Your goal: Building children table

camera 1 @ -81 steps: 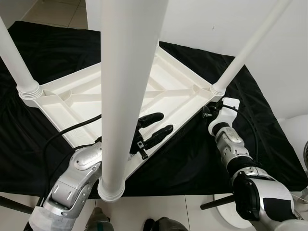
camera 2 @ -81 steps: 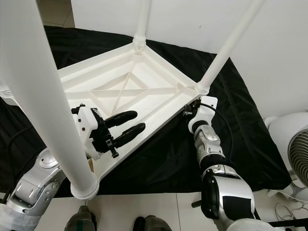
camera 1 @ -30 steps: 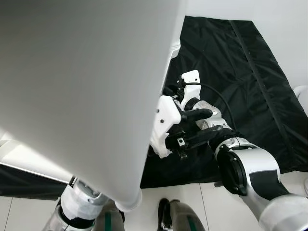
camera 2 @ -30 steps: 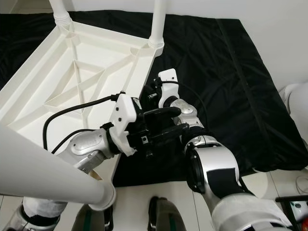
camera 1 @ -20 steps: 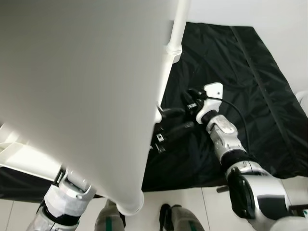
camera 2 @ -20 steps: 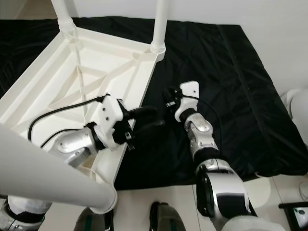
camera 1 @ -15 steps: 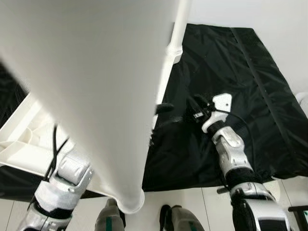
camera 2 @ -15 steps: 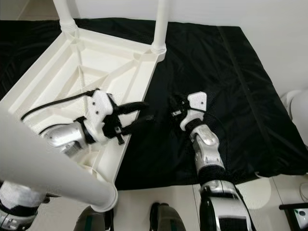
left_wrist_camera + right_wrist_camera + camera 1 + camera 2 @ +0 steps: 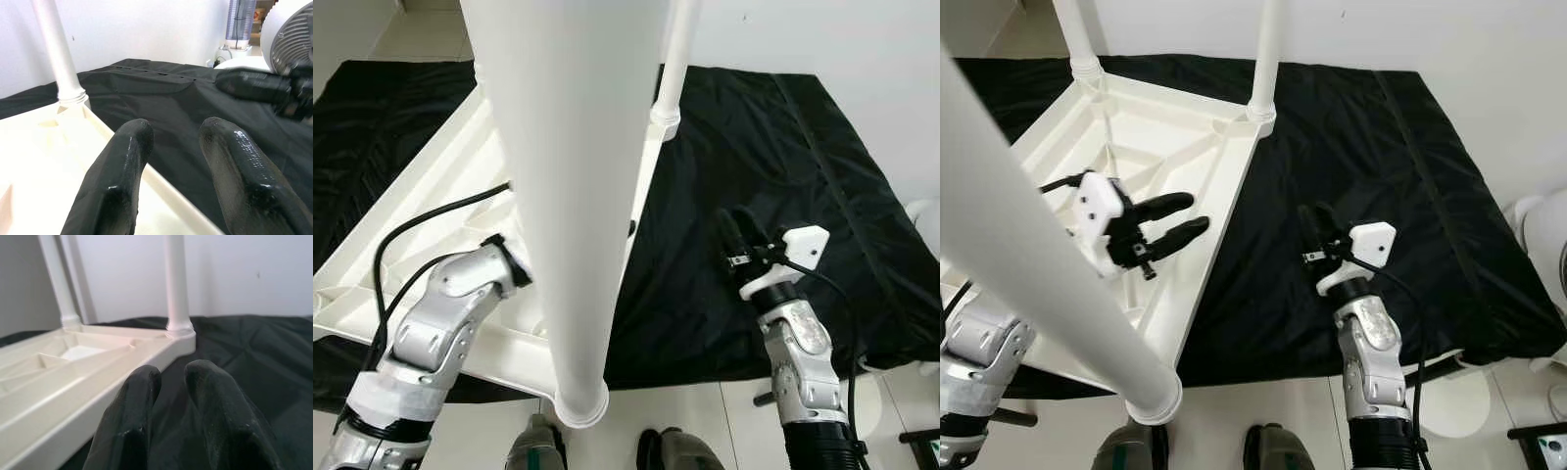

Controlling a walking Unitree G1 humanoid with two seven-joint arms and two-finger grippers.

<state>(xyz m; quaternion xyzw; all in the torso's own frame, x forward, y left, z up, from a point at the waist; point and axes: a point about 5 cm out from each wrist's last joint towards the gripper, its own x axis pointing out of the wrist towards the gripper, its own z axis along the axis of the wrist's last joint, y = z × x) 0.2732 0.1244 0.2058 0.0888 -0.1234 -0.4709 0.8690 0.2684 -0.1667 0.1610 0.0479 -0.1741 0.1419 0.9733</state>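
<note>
**A:** Where does the build stand?

**B:** The white plastic children's table [image 9: 1185, 147] lies upside down on the black cloth sheet [image 9: 1351, 127], with white tubular legs [image 9: 1266, 54] standing up from its corners. All the legs I can see look fitted, so I'd judge assembly nearly done, with turning it upright still ahead.

**A:** And the tools?

**B:** The left tool [image 9: 1172, 223] hovers over the table's ribbed underside, near its long rim, fingers spread and holding nothing. The right tool [image 9: 1313, 231] hangs over the cloth, apart from that rim, fingers close together and empty. Next, I'd expect both to take hold of the rim or a leg, one on each side, to tip it over.

**A:** Do the views differ?

**B:** In the left eye view the nearest leg [image 9: 573, 196] hides the left tool; the right eye view shows it plainly. The left wrist view catches a grey fan [image 9: 293, 36] beyond the cloth.
</note>
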